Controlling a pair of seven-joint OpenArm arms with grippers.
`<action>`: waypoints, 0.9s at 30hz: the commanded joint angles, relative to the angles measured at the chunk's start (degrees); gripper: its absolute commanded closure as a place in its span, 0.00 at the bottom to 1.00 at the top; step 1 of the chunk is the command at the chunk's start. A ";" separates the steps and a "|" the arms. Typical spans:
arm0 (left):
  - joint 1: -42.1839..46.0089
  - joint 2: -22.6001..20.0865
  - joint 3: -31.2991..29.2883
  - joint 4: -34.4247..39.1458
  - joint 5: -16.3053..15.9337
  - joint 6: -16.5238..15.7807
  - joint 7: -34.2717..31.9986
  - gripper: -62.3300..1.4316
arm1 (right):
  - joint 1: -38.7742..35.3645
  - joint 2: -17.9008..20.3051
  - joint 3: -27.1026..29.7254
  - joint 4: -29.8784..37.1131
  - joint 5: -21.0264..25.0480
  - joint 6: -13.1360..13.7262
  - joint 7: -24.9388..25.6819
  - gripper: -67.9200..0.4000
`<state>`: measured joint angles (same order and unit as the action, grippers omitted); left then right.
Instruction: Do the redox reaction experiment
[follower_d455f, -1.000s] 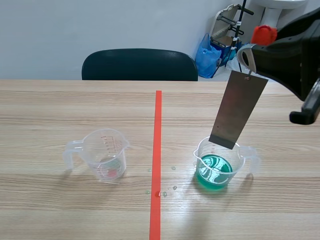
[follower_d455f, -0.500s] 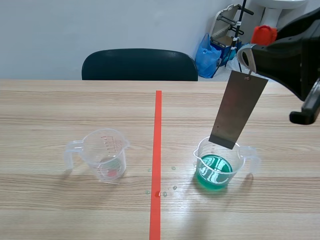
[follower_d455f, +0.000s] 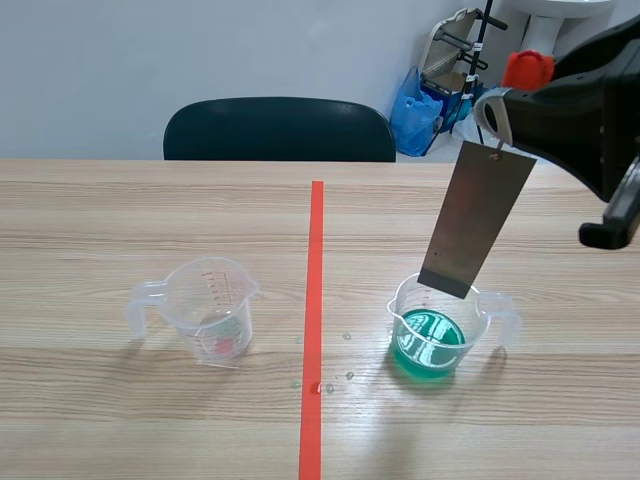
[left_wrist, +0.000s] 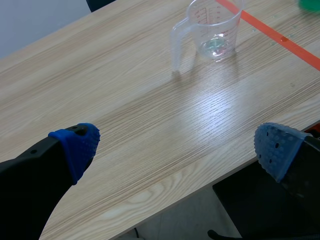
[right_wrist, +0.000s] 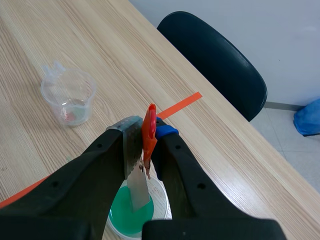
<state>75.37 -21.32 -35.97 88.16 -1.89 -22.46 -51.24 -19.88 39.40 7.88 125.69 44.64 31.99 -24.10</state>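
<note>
The scene view faces across the table (follower_d455f: 150, 420); the left wrist view sits low off its edge; the right wrist view looks down the metal strip (right_wrist: 132, 150) into the green cup (right_wrist: 161, 192); all share the clear cup (follower_d455f: 212, 300)

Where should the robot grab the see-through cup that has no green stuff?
Probably the handle, from the left arm's side: the clear cup stands upright, its handle sticking out that way, and the left hand is open.

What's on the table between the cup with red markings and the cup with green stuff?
In the scene view, only the orange-red tape line and a few small drops lie between the red-marked cup and the green-liquid cup; otherwise bare wood.
</note>
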 joint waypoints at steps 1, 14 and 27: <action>0.07 -0.15 0.15 0.31 -0.42 0.28 -0.81 0.00 | 0.50 0.42 0.85 0.59 0.66 -0.20 0.87 0.99; 0.07 -0.15 0.15 0.31 -0.39 0.28 -0.83 0.00 | 0.50 0.42 0.85 0.59 0.66 -0.20 0.85 0.99; 0.07 -0.13 0.15 0.31 -0.42 0.28 -0.81 0.00 | 2.60 0.42 0.26 0.57 1.07 -0.22 -0.68 0.98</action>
<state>75.37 -21.32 -35.97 88.16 -1.91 -22.46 -51.24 -18.55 39.40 7.88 125.69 45.10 31.99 -25.58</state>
